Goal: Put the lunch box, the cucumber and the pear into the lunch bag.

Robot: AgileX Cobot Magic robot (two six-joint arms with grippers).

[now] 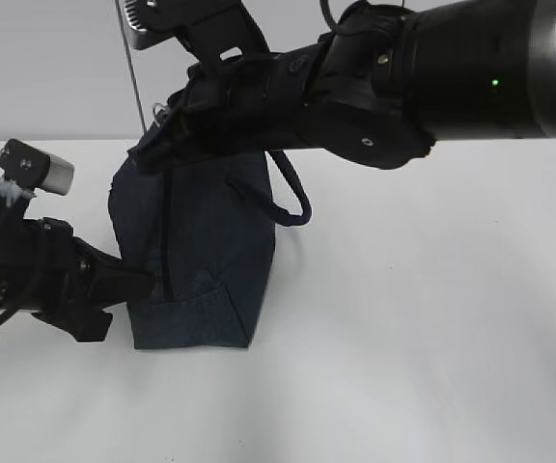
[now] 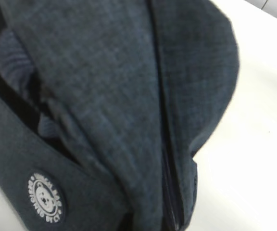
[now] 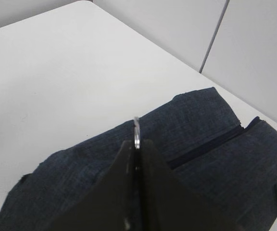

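Right gripper (image 3: 137, 144): my jaws pinch the metal ring pull (image 3: 136, 131).
Left gripper (image 1: 148, 282): closed, apparently on the lunch bag (image 1: 201, 251) side fabric, low down.
Bag: upright on table (image 1: 432, 338), zipper closed.
Risk: ring slipping free; bag tipping under my pull.

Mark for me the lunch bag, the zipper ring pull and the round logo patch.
lunch bag (image 1: 206, 260): exterior view, on its navy front panel.
zipper ring pull (image 3: 136, 130): right wrist view, on the metal ring's edge above the shut fingers.
logo patch (image 2: 45, 197): left wrist view, on the white bear badge.
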